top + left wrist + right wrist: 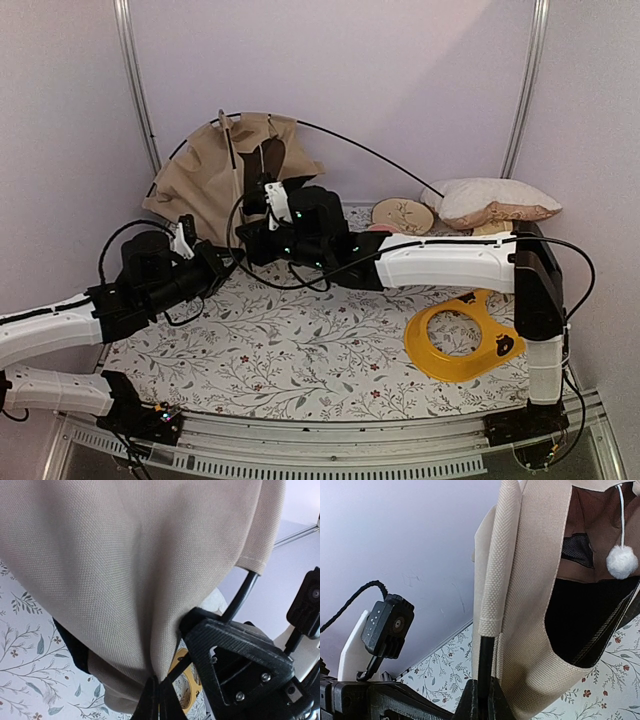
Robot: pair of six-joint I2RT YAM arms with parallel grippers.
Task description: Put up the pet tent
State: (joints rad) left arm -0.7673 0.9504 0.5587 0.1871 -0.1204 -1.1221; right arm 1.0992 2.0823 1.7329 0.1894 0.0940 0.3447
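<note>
Right tool [483, 690] is clenched on a thin black pole [484, 660], just where the pole leaves the tan sleeve of the pet tent [225, 165]. Left tool [159, 692] is clenched on a gathered fold of the tent fabric. Whether a pole is also caught in that pinch cannot be told.

**Location.** The pet tent stands half collapsed at the rear of the worktop [300, 350], well apart from the pillow [490, 200] and to its left in the top view. A white pom-pom [621, 561] hangs across the dark entrance. An arched pole [370, 152] runs from the tent's crown toward the pillow. A round patterned disc [402, 214] sits just beside the pillow on the tent side. A yellow ring [460, 345] lies nearer the arm bases than the pillow.

**Hazards.**
- Pole escape: the pole is thin and flexible. If bent further, it may spring from the narrow pinch.
- Fabric slip: the left tool may hold cloth only. Opposed pulls could bunch the sleeve instead of seating the pole.
- Collision: both tools work close together, and cables hang near the fabric.
- Sweep: the arched pole could strike the pillow or the disc.
</note>
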